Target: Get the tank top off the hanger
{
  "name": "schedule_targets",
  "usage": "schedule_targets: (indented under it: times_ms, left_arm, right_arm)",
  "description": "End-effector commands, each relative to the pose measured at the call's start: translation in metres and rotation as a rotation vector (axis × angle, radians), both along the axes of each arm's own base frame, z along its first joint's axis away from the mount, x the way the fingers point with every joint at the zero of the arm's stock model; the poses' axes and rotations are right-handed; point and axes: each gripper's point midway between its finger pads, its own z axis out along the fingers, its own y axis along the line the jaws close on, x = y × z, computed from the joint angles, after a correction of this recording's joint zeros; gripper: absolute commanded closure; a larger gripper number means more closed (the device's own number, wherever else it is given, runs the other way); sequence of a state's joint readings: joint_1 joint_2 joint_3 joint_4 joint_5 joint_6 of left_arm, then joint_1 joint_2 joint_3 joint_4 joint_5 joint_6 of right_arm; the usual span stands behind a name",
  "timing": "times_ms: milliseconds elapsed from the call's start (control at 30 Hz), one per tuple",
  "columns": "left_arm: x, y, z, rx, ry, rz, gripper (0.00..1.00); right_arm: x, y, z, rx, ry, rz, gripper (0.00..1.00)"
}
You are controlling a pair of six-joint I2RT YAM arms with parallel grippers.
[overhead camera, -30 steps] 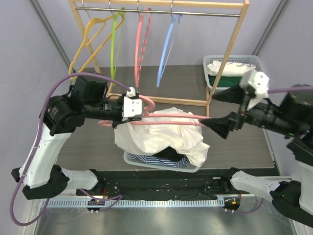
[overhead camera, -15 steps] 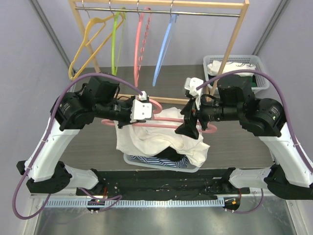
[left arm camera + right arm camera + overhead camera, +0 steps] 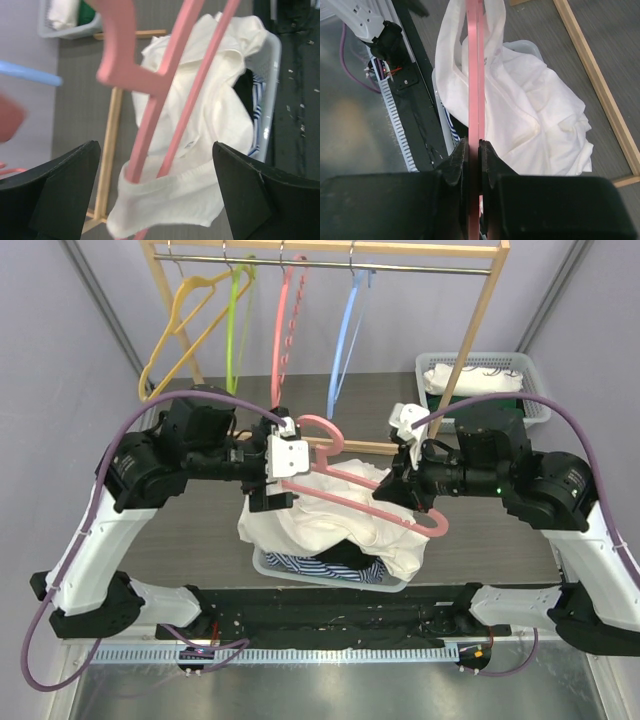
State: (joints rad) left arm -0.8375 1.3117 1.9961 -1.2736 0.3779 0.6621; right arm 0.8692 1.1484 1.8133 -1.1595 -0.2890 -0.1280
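A: Top view first. Where's the shirt?
B: White tank top (image 3: 300,525) heaped over the basket (image 3: 320,581) mid-table, with one strap caught on the pink hanger (image 3: 370,506). Hanger's tilted: hook up-left, low end to the right.
A: Arms?
B: Right gripper (image 3: 410,508) at the low right end, left gripper (image 3: 278,480) by the hanger's other end, just above the cloth. Can't read the jaws from here.
A: Left wrist?
B: Left gripper (image 3: 155,150) spread wide, nothing in it. The hanger (image 3: 175,95) bars run between the fingers (image 3: 60,190) without touching. A strap (image 3: 165,200) is looped round the bars low in frame, and the rest of the tank top (image 3: 220,115) sags toward the basket.
A: Right wrist?
B: Right gripper (image 3: 474,150) clamped tight on the hanger (image 3: 474,75), seen edge-on, with the tank top (image 3: 535,120) below it.
A: So what's the step?
B: Getting the strap onto the hanger, I'd say. Right should hold firm — left should pinch only the strap, not the bars, and slide it on over the hanger's end. A sideways pull would likely drag the hanger or snag.
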Motion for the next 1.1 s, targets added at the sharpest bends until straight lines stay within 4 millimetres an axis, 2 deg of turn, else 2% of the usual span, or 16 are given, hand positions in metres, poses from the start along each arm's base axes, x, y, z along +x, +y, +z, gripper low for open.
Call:
schedule_targets:
  times_ms: [0, 67, 133, 167, 200, 300, 333, 700, 733, 767, 833, 867, 933, 1000, 1033, 1067]
  left_arm:
    - [0.031, 0.026, 0.084, -0.22, -0.256, 0.244, 0.0]
    - [0.036, 0.038, 0.095, -0.259, -0.283, 0.321, 0.0]
    - [0.032, 0.047, 0.085, -0.266, -0.262, 0.346, 0.0]
    - [0.032, 0.05, 0.077, -0.267, -0.235, 0.363, 0.0]
    - [0.034, 0.046, 0.054, -0.229, -0.186, 0.368, 0.0]
    - [0.031, 0.046, 0.024, -0.202, -0.121, 0.374, 0.0]
    - [0.031, 0.045, 0.021, -0.201, -0.111, 0.374, 0.0]
    - [0.039, 0.023, 0.014, -0.21, -0.031, 0.354, 0.0]
    - [0.039, 0.022, 0.012, -0.208, -0.026, 0.354, 0.05]
    - [0.039, 0.02, 0.009, -0.2, -0.018, 0.344, 0.17]
    - [0.04, 0.019, 0.008, -0.197, -0.018, 0.345, 0.34]
    - [0.04, 0.019, 0.01, -0.198, -0.021, 0.345, 0.55]
    - [0.042, 0.021, 0.014, -0.203, -0.036, 0.354, 0.67]
    - [0.044, 0.024, 0.018, -0.205, -0.058, 0.365, 0.61]
    - [0.044, 0.026, 0.021, -0.209, -0.068, 0.365, 0.54]
    - [0.044, 0.028, 0.023, -0.21, -0.079, 0.37, 0.4]
  right_arm:
    - [-0.004, -0.019, 0.035, 0.135, -0.06, -0.097, 0.99]
    - [-0.012, -0.029, 0.046, 0.181, -0.077, -0.108, 0.99]
    - [-0.017, -0.033, 0.052, 0.209, -0.078, -0.112, 0.99]
    - [-0.018, -0.034, 0.054, 0.218, -0.081, -0.116, 0.99]
    - [-0.018, -0.034, 0.052, 0.216, -0.076, -0.116, 0.99]
    - [-0.016, -0.031, 0.048, 0.207, -0.063, -0.113, 0.99]
    - [-0.016, -0.029, 0.046, 0.203, -0.058, -0.109, 0.99]
    - [-0.015, -0.026, 0.046, 0.213, -0.06, -0.102, 0.99]
    - [-0.016, -0.028, 0.047, 0.219, -0.065, -0.102, 0.99]
    - [-0.016, -0.028, 0.049, 0.223, -0.069, -0.103, 0.99]
    - [-0.017, -0.03, 0.049, 0.225, -0.072, -0.107, 0.99]
    - [-0.017, -0.031, 0.049, 0.225, -0.072, -0.109, 0.99]
    - [-0.018, -0.033, 0.046, 0.215, -0.067, -0.113, 0.99]
    - [-0.019, -0.036, 0.044, 0.212, -0.069, -0.121, 0.99]
    - [-0.019, -0.037, 0.042, 0.207, -0.066, -0.124, 0.99]
    - [-0.019, -0.039, 0.041, 0.205, -0.07, -0.13, 0.99]
